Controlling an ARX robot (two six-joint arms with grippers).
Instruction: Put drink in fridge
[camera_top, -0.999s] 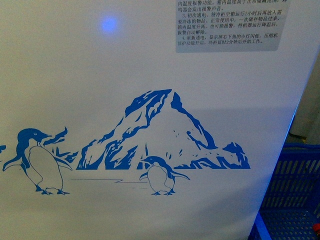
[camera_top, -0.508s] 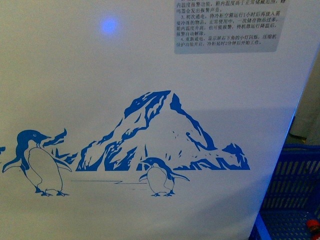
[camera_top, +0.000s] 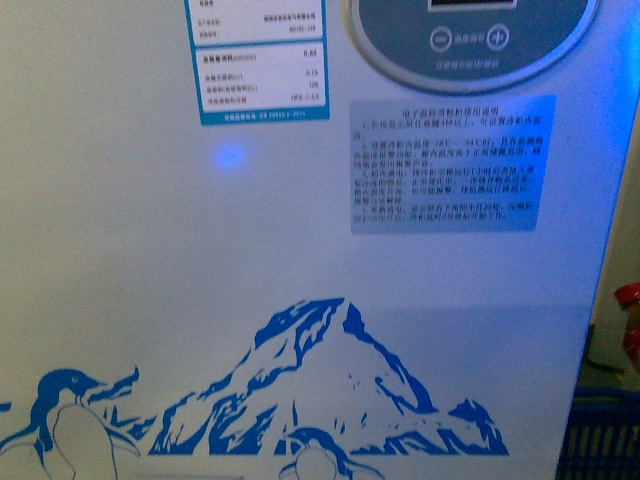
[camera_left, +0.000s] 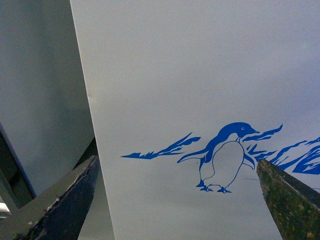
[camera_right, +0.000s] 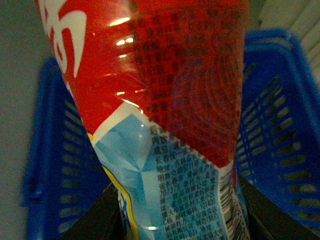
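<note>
The fridge (camera_top: 300, 250) fills the front view: a white wall with blue mountain and penguin artwork, a round control panel (camera_top: 470, 35) and printed labels. The drink (camera_right: 165, 100) fills the right wrist view, with its red label with white characters and a light blue printed panel. My right gripper (camera_right: 180, 217) is shut on its lower part, dark fingers (camera_right: 100, 220) on both sides. A red bit of the drink (camera_top: 628, 300) shows at the front view's right edge. My left gripper (camera_left: 175, 200) is open and empty, facing the fridge wall's penguin (camera_left: 225, 157).
A blue plastic mesh basket (camera_right: 280, 125) lies below and behind the drink; its corner shows beside the fridge in the front view (camera_top: 600, 440). A grey-white surface (camera_left: 40, 100) stands beside the fridge's edge in the left wrist view.
The front view has shifted upward: the artwork sits lower in the picture, and the control panel and labels have come into view. The drink's red top has risen at the right edge.
</note>
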